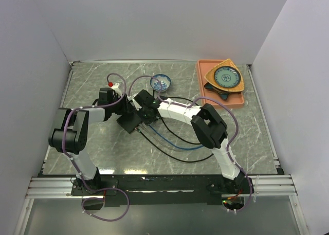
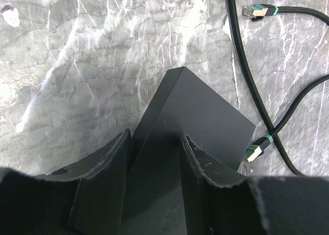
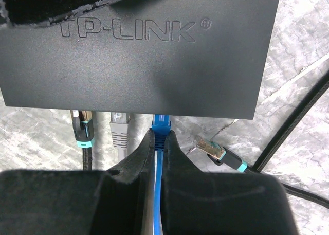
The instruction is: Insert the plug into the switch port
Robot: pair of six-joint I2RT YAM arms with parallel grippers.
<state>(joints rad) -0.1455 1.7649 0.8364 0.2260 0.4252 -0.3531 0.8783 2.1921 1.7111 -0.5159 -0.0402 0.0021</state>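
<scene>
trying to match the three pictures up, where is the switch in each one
Top: the switch is a dark box left of centre.
Left wrist: lower middle, one corner pointing away, clamped in the left tool.
Right wrist: across the top, TP-LINK lettering showing, with the blue plug at its near edge in the right tool.
Shared landmark: the black cable lying beside it.

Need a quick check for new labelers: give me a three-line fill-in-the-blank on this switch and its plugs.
1. The right gripper is shut on the plug, which is ___.
2. Between it and the black plug sits a ___ one.
3. The left gripper clamps the switch, whose lettering reads ___.
Missing words: blue; grey; TP-LINK.
</scene>
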